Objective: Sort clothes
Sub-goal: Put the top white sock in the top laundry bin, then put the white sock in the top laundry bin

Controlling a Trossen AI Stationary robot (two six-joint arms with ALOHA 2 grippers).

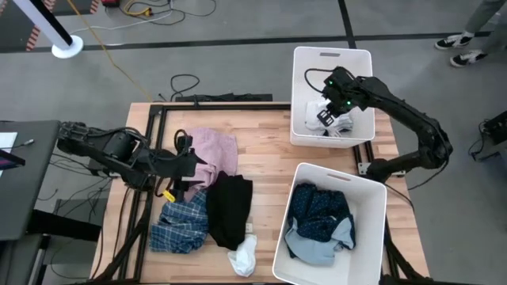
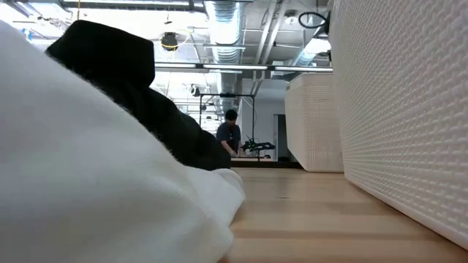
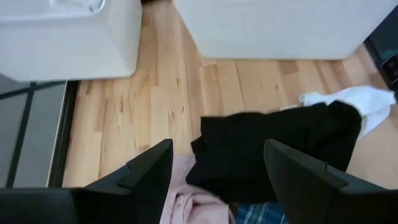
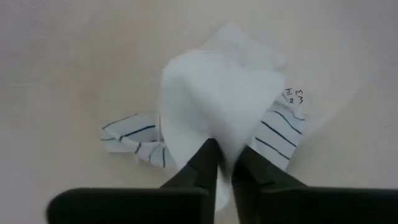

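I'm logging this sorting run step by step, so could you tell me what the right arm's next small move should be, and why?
Probably open the fingers fully and lift clear. The right gripper hangs inside the far bin, its tips nearly together on a white sock lying over a striped sock, so the drop seems almost done. The left gripper waits open over the pink garment.

Wooden table (image 1: 261, 131) — two white bins (image 1: 333, 190), pink (image 1: 212, 148), black (image 1: 230, 207), plaid (image 1: 181, 226), perhaps socks (image 1: 244, 255).

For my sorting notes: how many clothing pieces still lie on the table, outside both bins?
4: pink garment far end, black garment middle, blue plaid shirt left of it, white sock near edge. More may hide underneath.
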